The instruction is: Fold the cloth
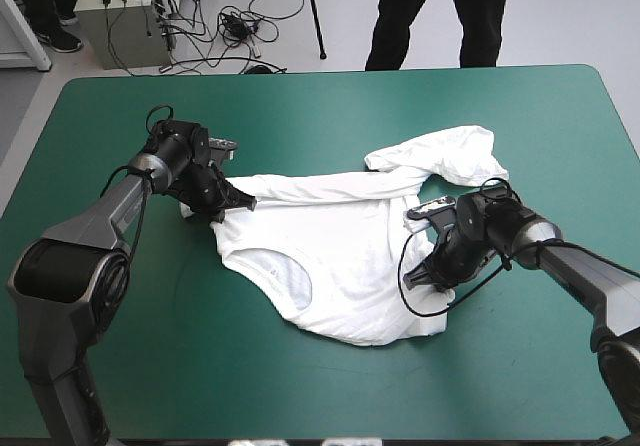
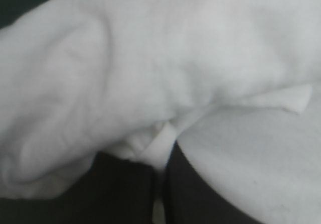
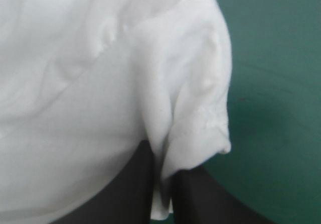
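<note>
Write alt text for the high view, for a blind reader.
A white short-sleeved T-shirt lies rumpled and partly spread on the teal-green table cover, one sleeve trailing toward the far right corner. The black two-fingered left gripper holds its left edge and the matching right gripper its right edge, both low over the table.

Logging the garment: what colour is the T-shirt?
Plain white; the T-shirt shows best in the high view.

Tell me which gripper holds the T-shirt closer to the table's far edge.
The left gripper: it pinches the T-shirt at the side farther from the robot, while the right gripper pinches the opposite side, closer to the robot.
</note>
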Motion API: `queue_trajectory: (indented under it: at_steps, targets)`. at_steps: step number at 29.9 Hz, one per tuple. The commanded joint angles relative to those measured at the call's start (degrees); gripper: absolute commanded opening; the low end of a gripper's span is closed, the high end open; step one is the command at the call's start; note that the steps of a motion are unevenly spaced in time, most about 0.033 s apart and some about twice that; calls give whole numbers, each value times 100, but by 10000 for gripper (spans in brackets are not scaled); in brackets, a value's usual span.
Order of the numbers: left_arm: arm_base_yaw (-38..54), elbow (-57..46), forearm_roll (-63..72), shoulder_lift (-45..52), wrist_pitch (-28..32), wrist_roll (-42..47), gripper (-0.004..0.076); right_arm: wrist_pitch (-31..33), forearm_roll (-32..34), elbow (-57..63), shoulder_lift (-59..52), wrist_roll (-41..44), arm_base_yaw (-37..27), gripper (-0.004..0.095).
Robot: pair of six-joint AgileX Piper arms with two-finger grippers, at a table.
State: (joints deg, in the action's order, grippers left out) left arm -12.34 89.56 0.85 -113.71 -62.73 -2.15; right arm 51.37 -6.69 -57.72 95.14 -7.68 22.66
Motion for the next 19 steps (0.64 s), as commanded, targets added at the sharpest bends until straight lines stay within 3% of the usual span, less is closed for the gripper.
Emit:
queue_trajectory:
  at_steps: [1,10,19]
  targets:
    - [-12,103,-15,309,161,-29,-9,-427,-699,316,579,-110,25,-17]
    - [-12,103,556,1577,-31,-241,-9,364,-477,-591,-778,306,25,-17]
    - [-12,113,771,3163,-115,-263,-9,1100,96,-2558,-2532,1033,25,-17]
